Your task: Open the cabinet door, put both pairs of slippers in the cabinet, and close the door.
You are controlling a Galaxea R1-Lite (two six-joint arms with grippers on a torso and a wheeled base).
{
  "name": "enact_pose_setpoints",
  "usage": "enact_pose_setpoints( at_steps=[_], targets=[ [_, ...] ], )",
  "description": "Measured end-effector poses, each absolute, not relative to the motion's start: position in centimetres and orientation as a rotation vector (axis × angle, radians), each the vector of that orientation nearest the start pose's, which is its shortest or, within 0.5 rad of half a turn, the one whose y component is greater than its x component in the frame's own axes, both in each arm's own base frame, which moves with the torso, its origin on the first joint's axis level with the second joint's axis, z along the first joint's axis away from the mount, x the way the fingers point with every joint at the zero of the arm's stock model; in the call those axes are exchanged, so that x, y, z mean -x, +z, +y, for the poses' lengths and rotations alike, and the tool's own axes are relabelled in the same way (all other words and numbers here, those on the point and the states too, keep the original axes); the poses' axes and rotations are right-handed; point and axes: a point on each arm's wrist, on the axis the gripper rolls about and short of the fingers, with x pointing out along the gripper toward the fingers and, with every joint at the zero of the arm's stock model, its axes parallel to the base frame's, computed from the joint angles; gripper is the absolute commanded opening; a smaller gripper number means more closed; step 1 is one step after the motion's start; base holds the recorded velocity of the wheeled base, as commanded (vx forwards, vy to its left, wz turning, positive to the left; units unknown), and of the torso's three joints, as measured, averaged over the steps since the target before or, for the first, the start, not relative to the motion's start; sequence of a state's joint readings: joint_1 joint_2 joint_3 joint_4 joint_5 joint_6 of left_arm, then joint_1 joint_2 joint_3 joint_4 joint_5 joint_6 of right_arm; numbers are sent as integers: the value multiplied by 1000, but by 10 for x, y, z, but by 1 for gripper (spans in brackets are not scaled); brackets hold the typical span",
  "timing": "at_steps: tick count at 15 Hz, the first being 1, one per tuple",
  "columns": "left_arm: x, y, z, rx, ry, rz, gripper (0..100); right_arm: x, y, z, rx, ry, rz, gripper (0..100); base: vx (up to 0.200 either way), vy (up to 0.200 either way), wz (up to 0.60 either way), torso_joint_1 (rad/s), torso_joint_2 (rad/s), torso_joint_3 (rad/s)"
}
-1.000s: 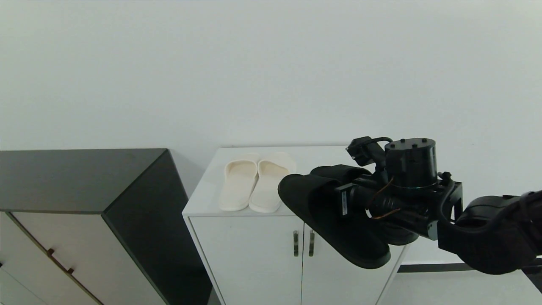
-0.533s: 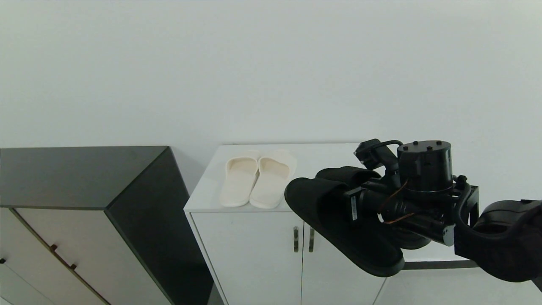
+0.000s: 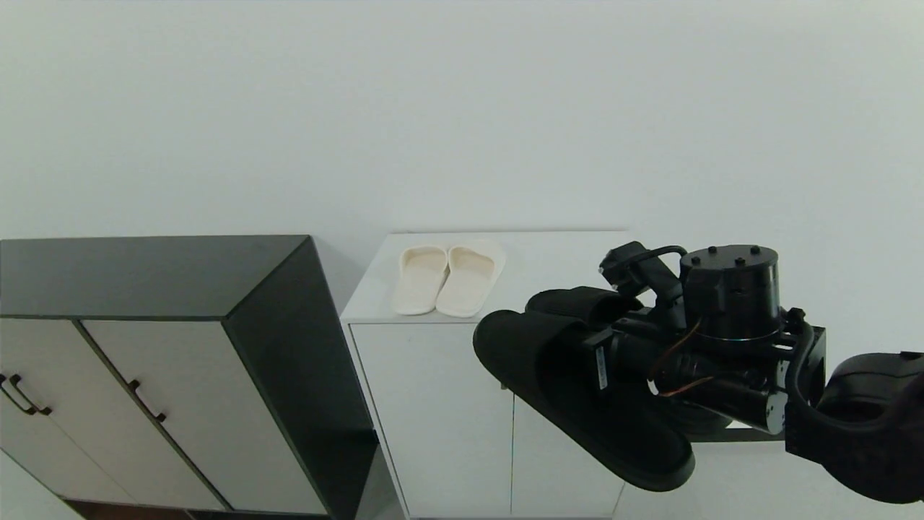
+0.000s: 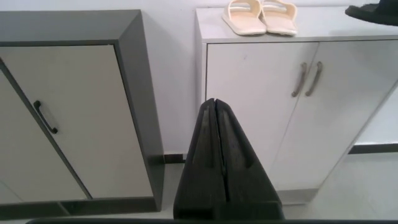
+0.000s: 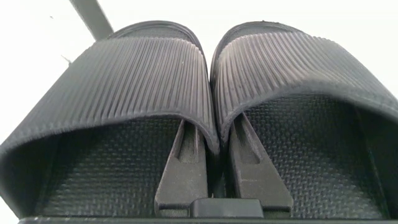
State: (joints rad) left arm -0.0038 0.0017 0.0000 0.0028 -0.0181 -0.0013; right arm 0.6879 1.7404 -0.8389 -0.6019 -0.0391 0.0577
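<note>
Two black slippers (image 3: 577,390) sit clamped on the right hand (image 5: 212,140), held before the white cabinet (image 4: 261,106). Which arm opens it?
Reply: the left, by my judgement. The left hand (image 4: 216,112) (pressed together, empty) faces the closed doors, upright handles (image 4: 300,79) ahead. Cream slippers (image 3: 447,280) lie on the cabinet's top.

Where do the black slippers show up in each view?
Head view: black slippers centre-right, before the white cabinet.
Left wrist view: dark tip at the frame edge, to the right of the cream slippers on the cabinet.
Right wrist view: close up, side by side.
Landmark: cream slippers, head and left wrist views.
</note>
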Motion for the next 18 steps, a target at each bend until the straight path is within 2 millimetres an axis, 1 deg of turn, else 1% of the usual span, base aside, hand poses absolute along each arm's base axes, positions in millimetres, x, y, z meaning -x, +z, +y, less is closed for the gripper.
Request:
enact_pose_setpoints(
  at_steps=[1, 3, 11, 14, 16, 18],
  targets=[
    [23, 75, 0, 1, -20, 4, 0, -242, 173, 198, 50, 685, 315, 0, 0, 0, 0, 0, 0, 0],
    [23, 75, 0, 3, -21, 5, 0, -237, 173, 196, 42, 729, 305, 0, 0, 0, 0, 0, 0, 0],
    [23, 75, 0, 4, -20, 5, 0, -216, 171, 200, 54, 783, 316, 0, 0, 0, 0, 0, 0, 0],
    [23, 75, 0, 4, -20, 5, 0, -208, 170, 198, 57, 799, 322, 0, 0, 0, 0, -142, 320, 185],
    [23, 75, 0, 4, -20, 5, 0, -199, 167, 197, 67, 814, 334, 0, 0, 0, 0, -198, 461, 264],
    [23, 75, 0, 4, -19, 5, 0, -195, 164, 197, 72, 823, 345, 0, 0, 0, 0, -229, 544, 300]
  ],
)
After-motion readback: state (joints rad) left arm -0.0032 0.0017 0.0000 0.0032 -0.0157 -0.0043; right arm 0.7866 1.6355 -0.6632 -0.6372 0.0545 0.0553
